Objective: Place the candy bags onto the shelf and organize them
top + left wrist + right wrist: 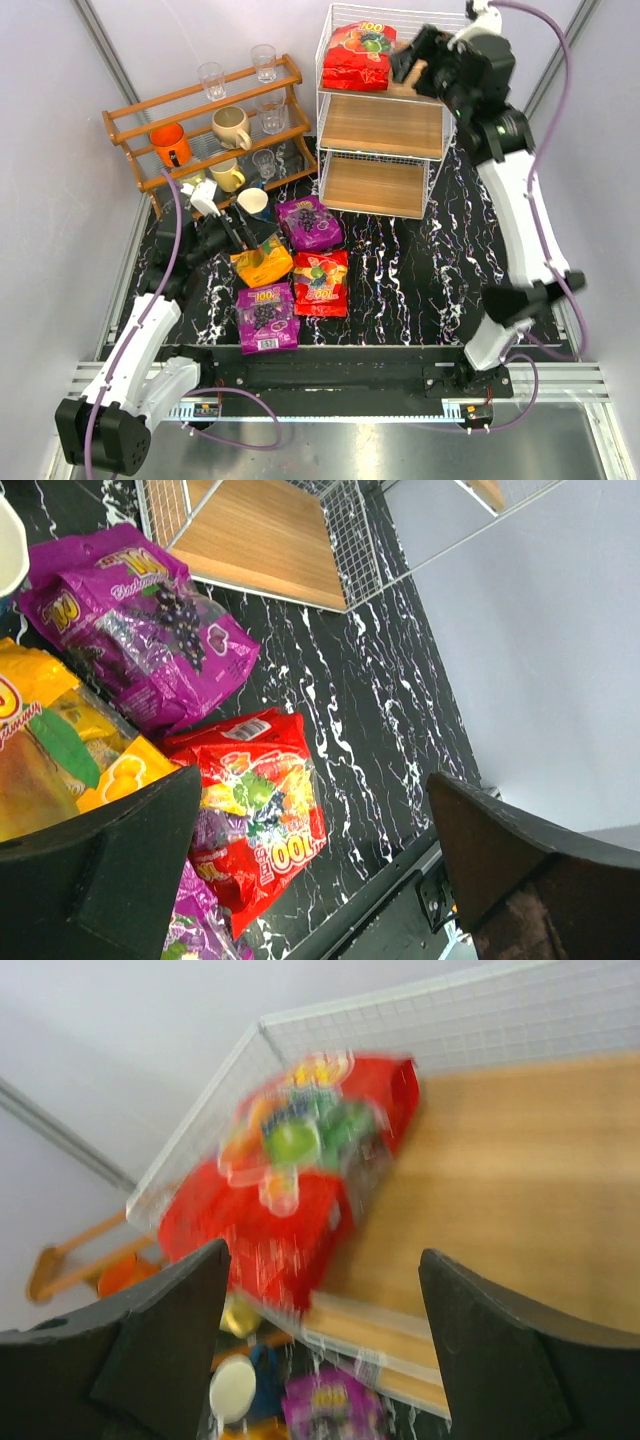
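Now: left gripper [262,238] sits over the orange-yellow bag [262,266], jaws spread wide, nothing held. On the table [420,270] beside it lie a near purple bag [266,316], a far purple bag [309,222] and a red bag [321,283]. On the shelf [383,125], a second red bag [358,55] lies top tier, left side. Right gripper [412,62] is just right of it, jaws wide, empty.

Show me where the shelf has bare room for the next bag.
The middle tier and bottom tier are bare wood. The top tier is free only right of the red bag, near the right gripper. Crowded: the tabletop bags by the left gripper.
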`<state>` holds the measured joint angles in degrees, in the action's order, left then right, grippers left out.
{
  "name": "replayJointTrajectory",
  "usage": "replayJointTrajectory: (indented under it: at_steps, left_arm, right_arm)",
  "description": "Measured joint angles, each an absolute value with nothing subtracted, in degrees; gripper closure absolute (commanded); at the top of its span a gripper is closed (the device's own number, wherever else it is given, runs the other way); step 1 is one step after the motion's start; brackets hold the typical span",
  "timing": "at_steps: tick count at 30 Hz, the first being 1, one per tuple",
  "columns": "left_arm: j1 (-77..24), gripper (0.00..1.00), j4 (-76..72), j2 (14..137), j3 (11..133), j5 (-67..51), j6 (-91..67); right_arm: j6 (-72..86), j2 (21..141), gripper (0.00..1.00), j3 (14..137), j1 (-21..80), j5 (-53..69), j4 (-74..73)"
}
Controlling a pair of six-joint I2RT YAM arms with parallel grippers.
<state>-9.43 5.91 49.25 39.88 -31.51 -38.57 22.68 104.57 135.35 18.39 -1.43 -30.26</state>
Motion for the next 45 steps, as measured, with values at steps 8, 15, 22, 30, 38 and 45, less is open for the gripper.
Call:
replayJointTrajectory:
  at_steps: [8,15,22,30,38,45]
  left_arm:
    - [-9.43,0.02,8.93,48.1,39.88,-31.48,-37.69]
    - [-9.43,0.02,9.91,48.05,39.7,-31.46,-37.5]
    - [-9.43,0.02,10.5,48.01,38.7,-31.22,-37.39]
    - [-9.45,0.03,10.94,47.97,37.58,-31.2,-36.84]
    - [-9.43,0.03,11.07,47.99,37.32,-31.22,-36.4]
    - [-9.43,0.03,11.09,47.99,37.32,-31.22,-36.01]
  right_arm:
    - [24.69,62.92,0.17,87.85,21.69,-2.76,-23.44]
    - [34.35,46.33,0.2,54.48,29.95,-4.89,-20.1]
    - [42.37,53.95,0.19,32.77,39.07,-5.98,-15.7]
    - [47.62,63.96,0.18,30.41,43.38,-4.89,3.36]
    - [52.18,78.0,0.22,30.41,48.03,-5.5,13.47]
    - [55.02,86.24,0.4,31.75,49.12,-6.28,18.17]
